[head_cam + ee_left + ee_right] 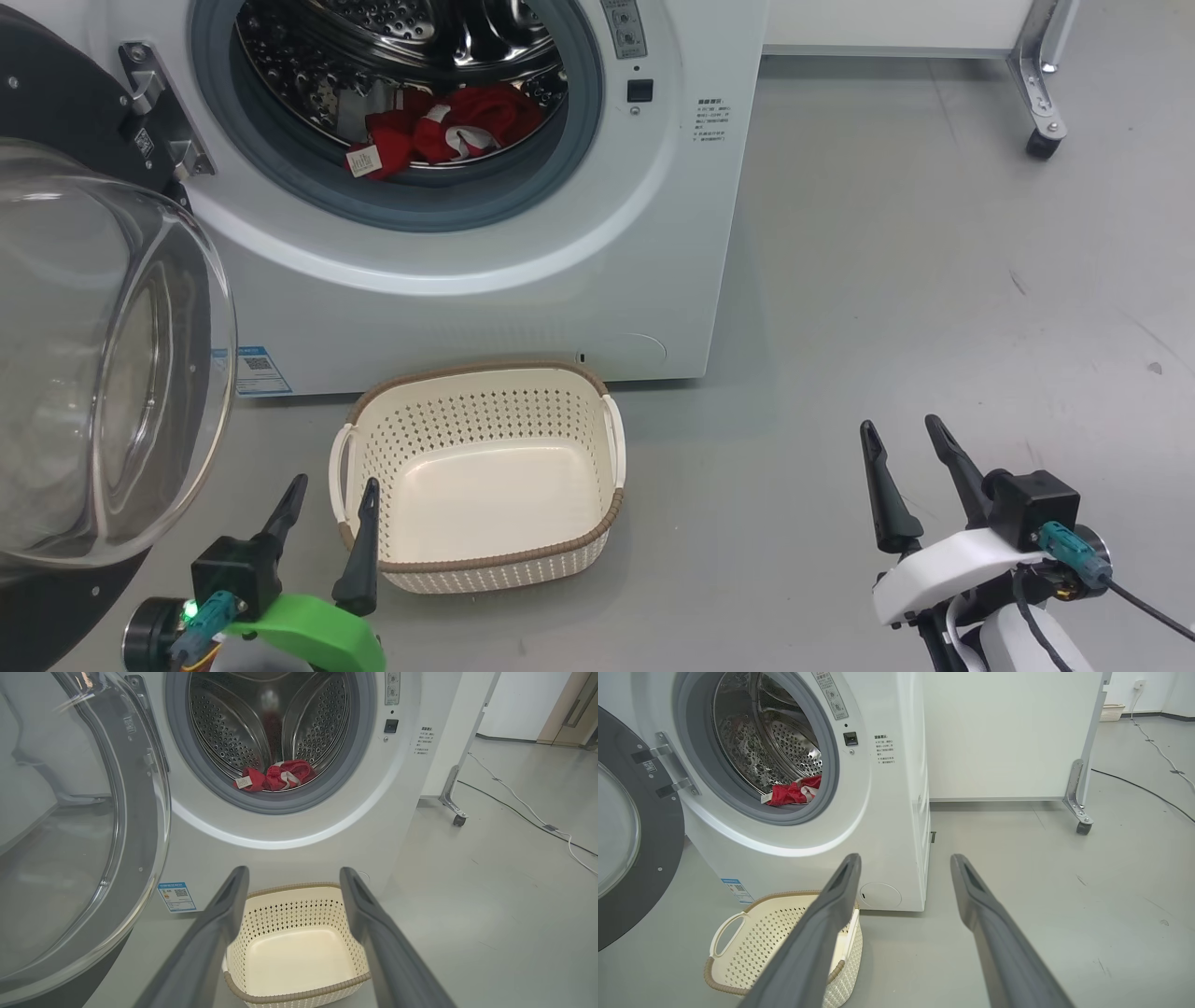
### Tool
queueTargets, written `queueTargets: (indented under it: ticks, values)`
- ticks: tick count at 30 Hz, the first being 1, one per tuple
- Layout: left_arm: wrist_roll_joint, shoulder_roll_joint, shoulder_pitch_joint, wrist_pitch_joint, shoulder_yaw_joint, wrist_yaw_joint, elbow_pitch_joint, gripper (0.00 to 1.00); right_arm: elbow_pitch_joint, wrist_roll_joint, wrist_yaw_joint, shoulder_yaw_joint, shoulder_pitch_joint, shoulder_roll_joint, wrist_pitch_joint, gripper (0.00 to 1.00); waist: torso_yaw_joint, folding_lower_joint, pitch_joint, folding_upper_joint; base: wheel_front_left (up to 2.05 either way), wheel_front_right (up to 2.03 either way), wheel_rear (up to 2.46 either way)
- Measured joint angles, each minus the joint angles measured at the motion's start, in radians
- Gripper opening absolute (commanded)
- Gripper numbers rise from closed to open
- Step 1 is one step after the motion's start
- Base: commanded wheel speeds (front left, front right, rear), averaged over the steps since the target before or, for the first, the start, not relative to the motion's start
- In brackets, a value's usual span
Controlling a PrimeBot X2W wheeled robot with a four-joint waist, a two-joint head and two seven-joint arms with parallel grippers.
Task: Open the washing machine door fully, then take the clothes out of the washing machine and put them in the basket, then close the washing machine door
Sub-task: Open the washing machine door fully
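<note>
Washing machine door (93, 373) swung wide open on its hinge at the robot's left, glass bowl bulging outward. Red clothes (448, 131) lie bunched at the front bottom of the perforated steel drum (392, 37), white tag lying just inside the grey rubber ring (411, 210). Cream basket (476, 370) sits on the grey floor (887, 233) just in front of the washing machine (467, 280), below the opening. Left gripper (335, 485) is low, just beside the basket's left handle, jaws spread, gripping nothing. Right gripper (902, 426) is well apart to the basket's right over bare floor, jaws spread too, not touching anything
</note>
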Motion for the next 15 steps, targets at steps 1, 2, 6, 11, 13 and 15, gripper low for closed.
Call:
queueTargets:
  ticks: [1, 2, 6, 11, 13, 15]
  values:
    - [0.0, 0.0, 0.0, 0.001, -0.001, 0.0, 0.0, 1.0, -0.001, 0.007, 0.0, 0.0, 0.003, 0.0, 0.0, 1.0, -0.002, 0.0, -0.001, 0.0, 0.0, 0.0, 0.0]
    - [0.0, 0.0, 0.0, 0.001, 0.0, 0.0, 0.0, 1.0, -0.002, 0.01, 0.0, 0.0, 0.008, 0.0, 0.0, 1.0, -0.003, 0.0, -0.002, 0.0, 0.0, 0.0, 0.0]
    - [0.0, 0.0, 0.0, 0.011, 0.001, 0.004, -0.002, 1.0, -0.002, 0.01, 0.0, 0.0, 0.015, 0.001, 0.0, 1.0, -0.006, 0.0, -0.003, 0.0, 0.0, 0.0, 0.0]
    - [0.0, 0.0, 0.0, 0.019, 0.004, 0.012, -0.002, 1.0, -0.004, 0.01, -0.007, 0.003, 0.015, 0.001, 0.0, 1.0, -0.007, 0.0, -0.004, 0.0, 0.0, 0.0, 0.0]
    - [0.0, 0.0, 0.0, 0.021, 0.005, 0.013, -0.005, 1.0, -0.005, 0.01, -0.007, 0.004, 0.015, 0.001, 0.0, 1.0, -0.007, 0.0, -0.005, 0.0, 0.0, 0.0, 0.0]
    - [0.0, 0.0, 0.001, 0.022, 0.005, 0.013, -0.006, 1.0, -0.006, 0.01, -0.007, 0.005, 0.015, 0.001, 0.0, 1.0, -0.008, 0.0, -0.005, 0.0, 0.0, 0.0, 0.0]
